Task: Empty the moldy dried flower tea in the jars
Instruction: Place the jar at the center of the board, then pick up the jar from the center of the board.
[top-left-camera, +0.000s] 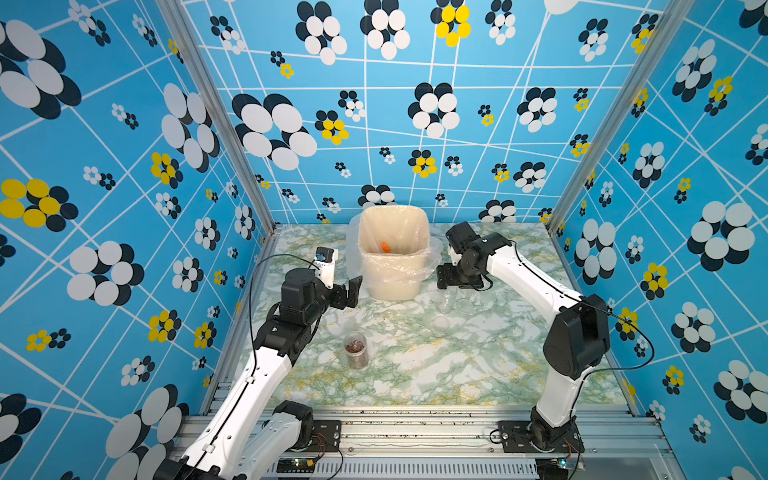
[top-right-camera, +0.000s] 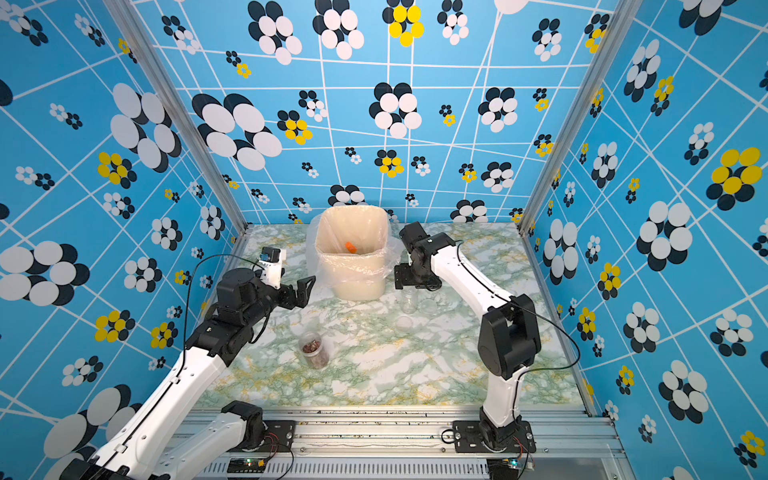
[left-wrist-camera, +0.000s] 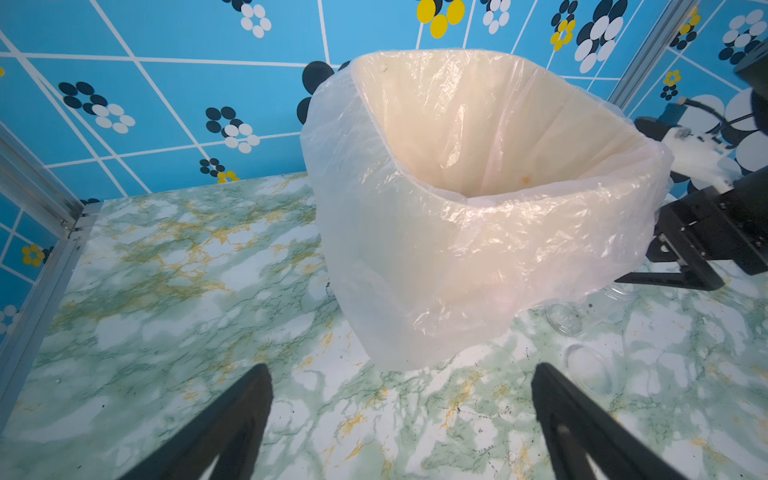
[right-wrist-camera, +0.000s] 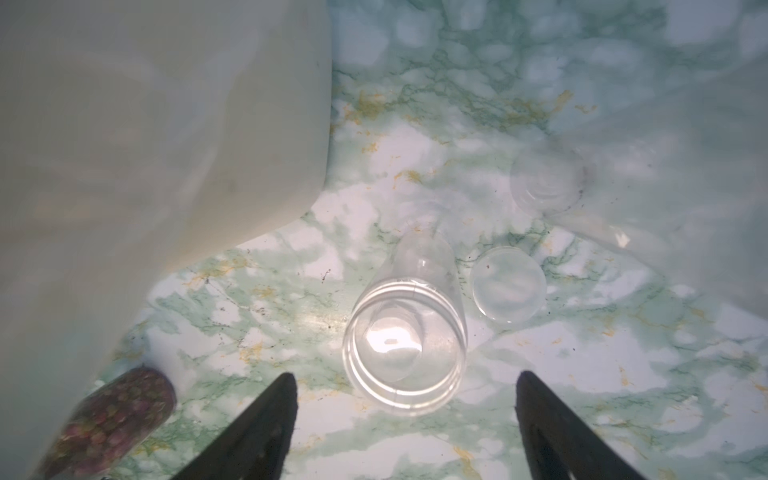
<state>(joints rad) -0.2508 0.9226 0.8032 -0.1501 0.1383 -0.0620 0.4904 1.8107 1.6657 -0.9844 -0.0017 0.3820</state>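
Right wrist view: an empty jar (right-wrist-camera: 405, 332) is seen upright on the worktop (right-wrist-camera: 623, 374), long axis vertical and mouth up, untouched, in line with the gap of the right gripper (right-wrist-camera: 405, 376), whose jaws are spread. A filled jar (top-left-camera: 356, 349) of tea (top-left-camera: 354, 345) is stood upright, well apart. The left gripper (left-wrist-camera: 401, 368) jaws are spread, nothing held.

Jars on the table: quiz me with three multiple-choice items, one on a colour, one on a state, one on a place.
1. The piece in the bin is: A orange; B blue; C black.
2. The right hand is: A shut, empty; B open over the empty jar; C shut on the bin's rim.
3. The jar of tea is: A in the bin; B on the table; C in the right hand.

A: orange shows against cream.
B: fingers flank the jar without touching.
B: it stands alone on the marble.
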